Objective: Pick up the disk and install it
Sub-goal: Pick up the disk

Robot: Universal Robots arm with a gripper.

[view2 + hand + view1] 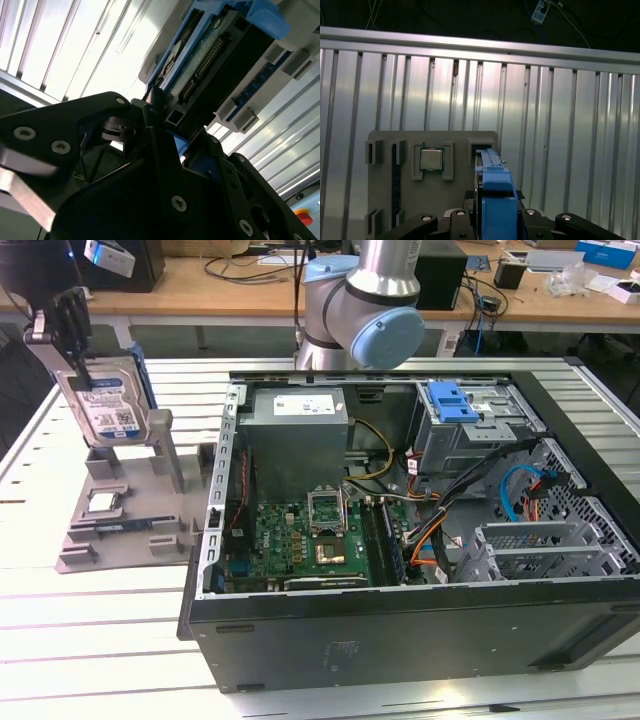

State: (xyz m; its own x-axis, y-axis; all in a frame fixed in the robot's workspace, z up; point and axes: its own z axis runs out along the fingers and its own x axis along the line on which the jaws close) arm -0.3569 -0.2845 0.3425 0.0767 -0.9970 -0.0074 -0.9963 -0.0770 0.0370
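The disk (pixel 105 405), a silver drive with a blue-and-white label in a blue carrier frame, stands upright over the grey stand (pixel 120 530) at the exterior view's left. My gripper (pixel 70 332) is shut on its upper edge. In the first wrist view the blue carrier of the disk (pixel 495 197) sits between the black fingers of the gripper (pixel 495 221). The second wrist view has the disk (pixel 210 55) with its connector edge facing the camera, clamped in the gripper (pixel 165 132). Whether its lower edge still rests in the stand I cannot tell.
A small square silver chip (pixel 103 502) (pixel 431 159) lies in a pocket of the stand. The open computer case (pixel 400 620) fills the exterior view's right, with a metal drive cage (pixel 480 435) topped by a bare blue bracket (pixel 452 400). The arm's base (pixel 365 310) rises behind the case.
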